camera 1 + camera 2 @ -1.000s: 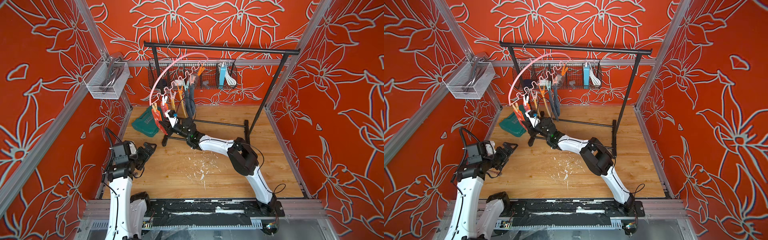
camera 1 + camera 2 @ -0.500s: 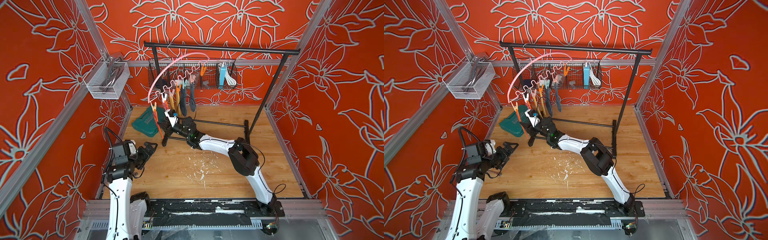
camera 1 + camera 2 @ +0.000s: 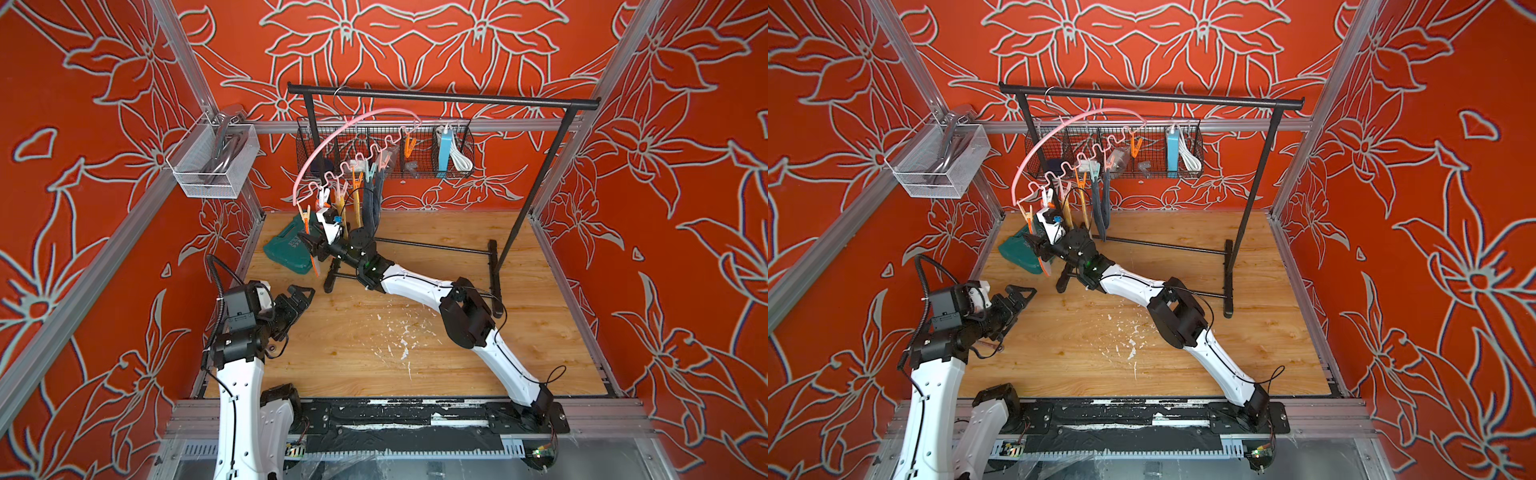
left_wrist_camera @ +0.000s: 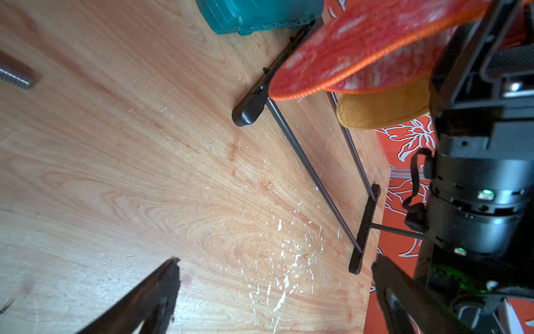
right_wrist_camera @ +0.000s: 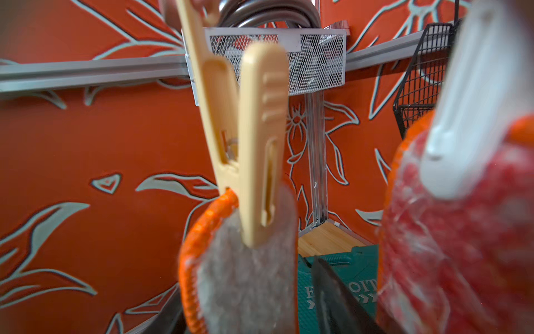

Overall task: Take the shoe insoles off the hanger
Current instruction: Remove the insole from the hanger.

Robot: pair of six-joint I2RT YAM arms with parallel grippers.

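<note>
The black garment rack (image 3: pixel 440 97) stood at the back of the wooden floor (image 3: pixel 415 332). The pink hanger (image 3: pixel 353 124) hung by its hook near the left end of the rack's top bar, tilted so that its wavy bar sloped down past the rack's left upright. The shoe insoles (image 3: pixel 1100 205) hung pegged to that wavy bar. The dark grey pair (image 3: pixel 375 199) was nearest the rack's middle, the mustard yellow pair (image 3: pixel 356 205) next, and the red-white pair (image 4: pixel 361 49) lowest, above the rack's left foot.

The right gripper (image 3: pixel 314 245) reached in beneath the rack's bar to the red-white pair. In the right wrist view its jaws stood partly apart on either side of one red-white insole (image 5: pixel 251 274), which showed its grey felt back and was clipped by a beige peg (image 5: pixel 254 144). A gap showed between that insole and one finger (image 5: pixel 332 297), and no grip could be made out. The other red-white insole (image 5: pixel 448 245) hung just beside it from a white peg (image 5: pixel 462 115).

The left gripper (image 3: pixel 297 296) hovered low in front of the rack's left foot, jaws spread wide and empty.

A black wire basket (image 3: pixel 471 143) on the wall behind the rack held a blue box (image 3: pixel 444 149), a coiled white cable (image 3: pixel 459 157) and small items too small to name. A silver mesh basket (image 3: pixel 208 183) on the side wall beyond the rack's left end held dark long-handled pieces I could not identify. A green case (image 3: pixel 286 249) lay closed on the floor just outside the rack's left foot.
</note>
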